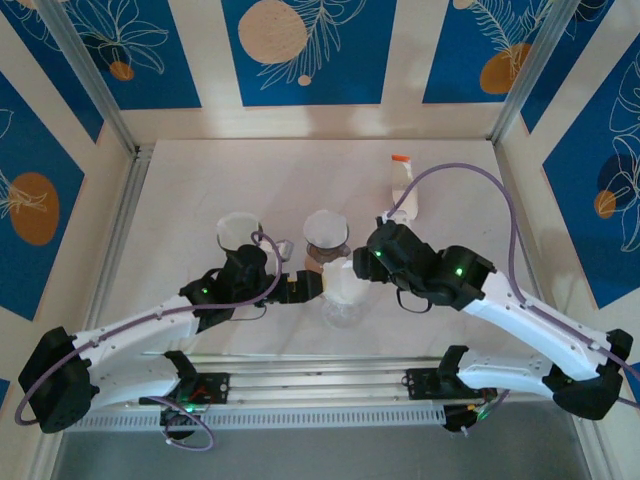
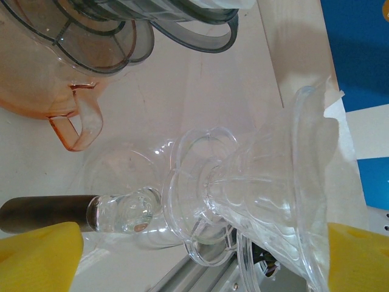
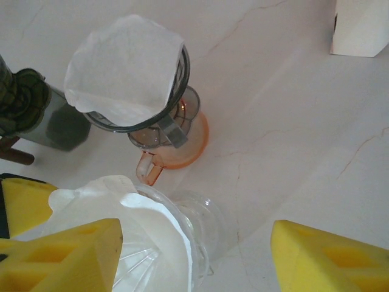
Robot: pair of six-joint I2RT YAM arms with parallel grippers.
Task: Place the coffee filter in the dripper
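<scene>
The coffee filter [image 3: 146, 225] lies inside the dripper [image 3: 209, 222], mouth up, below the right claw [image 3: 197, 234], which is spread & pinches nothing, while the left claw [image 2: 200, 231], spread too, stands around the dripper's base.

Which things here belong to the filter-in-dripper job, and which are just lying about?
Job: clear dripper, white filter in it.
Lying about: grey dripper holding another filter, orange cup beneath it, white carton.

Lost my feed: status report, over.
Left end effector open, straddling dripper. Right end effector open above. Filter in dripper. Spare dripper behind, apart.
</scene>
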